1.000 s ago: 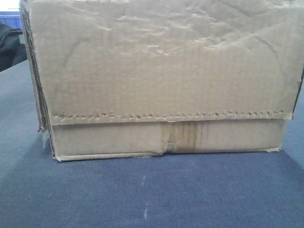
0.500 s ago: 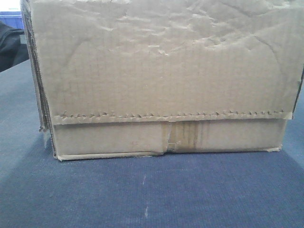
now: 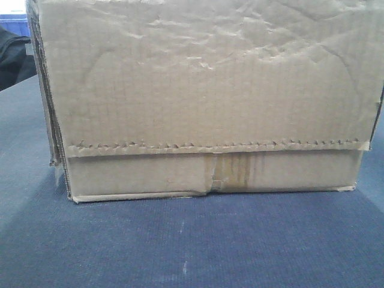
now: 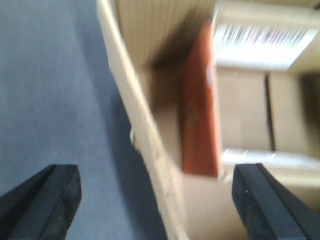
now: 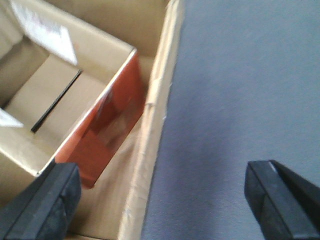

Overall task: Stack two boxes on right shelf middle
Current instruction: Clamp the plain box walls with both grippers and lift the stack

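Carton (image 3: 204, 90) filling most of the blue surface (image 3: 192, 246), bare room toward its near edge; left gripper (image 4: 155, 180) and right gripper (image 5: 162, 175) each spread astride a carton wall; orange panel (image 4: 200, 100) crowding the inside

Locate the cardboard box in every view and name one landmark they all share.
Exterior front-facing: the box fills most of the frame, seen side on.
Left wrist: the box, seen into its open top, fills the centre and right.
Right wrist: the box, open top again, takes the left half.
Shared landmark: the blue surface, left of the box in the left wrist view and right of it in the right wrist view.
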Robot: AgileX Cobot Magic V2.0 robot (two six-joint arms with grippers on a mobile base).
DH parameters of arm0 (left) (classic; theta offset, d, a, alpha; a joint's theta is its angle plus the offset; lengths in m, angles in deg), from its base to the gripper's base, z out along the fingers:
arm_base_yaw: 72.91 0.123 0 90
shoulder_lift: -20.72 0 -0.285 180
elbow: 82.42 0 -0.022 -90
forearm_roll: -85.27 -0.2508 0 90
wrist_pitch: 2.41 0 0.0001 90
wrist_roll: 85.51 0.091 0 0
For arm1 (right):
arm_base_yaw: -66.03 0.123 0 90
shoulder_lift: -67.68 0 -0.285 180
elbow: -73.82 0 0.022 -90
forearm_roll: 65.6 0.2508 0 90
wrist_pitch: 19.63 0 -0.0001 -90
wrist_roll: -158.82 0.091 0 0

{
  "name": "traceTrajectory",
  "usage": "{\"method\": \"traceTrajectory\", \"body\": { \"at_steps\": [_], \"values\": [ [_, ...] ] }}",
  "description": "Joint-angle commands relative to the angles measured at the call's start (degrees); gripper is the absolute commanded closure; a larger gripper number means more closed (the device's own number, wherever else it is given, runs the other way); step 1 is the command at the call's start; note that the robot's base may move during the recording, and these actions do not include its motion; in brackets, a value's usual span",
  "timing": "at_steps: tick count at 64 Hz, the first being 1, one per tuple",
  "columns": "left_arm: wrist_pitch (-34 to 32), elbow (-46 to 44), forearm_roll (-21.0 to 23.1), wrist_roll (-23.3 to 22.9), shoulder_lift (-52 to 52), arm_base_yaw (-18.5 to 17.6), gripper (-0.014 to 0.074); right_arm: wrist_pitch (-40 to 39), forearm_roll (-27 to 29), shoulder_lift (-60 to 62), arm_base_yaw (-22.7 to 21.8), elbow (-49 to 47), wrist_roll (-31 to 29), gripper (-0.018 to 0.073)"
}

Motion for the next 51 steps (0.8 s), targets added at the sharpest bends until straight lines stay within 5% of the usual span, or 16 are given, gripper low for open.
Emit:
{"method": "traceTrajectory", "body": {
  "at_steps": [1, 32, 39, 48, 51],
  "values": [
    [-0.4, 3.3, 1.7, 0.0, 0.7, 0.1, 0.0088, -0.3, 0.5, -2.1, 0.2, -0.6, -1.0, -0.001],
    [-0.4, 12.0, 4.6, 0.0, 0.7, 0.1, 0.0107, -0.4, 0.5, -14.1, 0.2, -0.6, -1.0, 0.0029],
    [-0.4, 12.0, 4.6, -0.8, 0.7, 0.1, 0.0239, -0.4, 0.5, -14.8, 0.2, -0.6, -1.0, 0.024],
    [-0.4, 12.0, 4.6, -0.9, 0.7, 0.1, 0.0589, -0.5, 0.5, -14.8, 0.2, -0.6, -1.0, 0.0716],
    [-0.4, 12.0, 4.6, -0.9, 0.7, 0.1, 0.0709, -0.5, 0.4, -14.8, 0.2, -0.6, -1.0, 0.0718]
  ]
}}
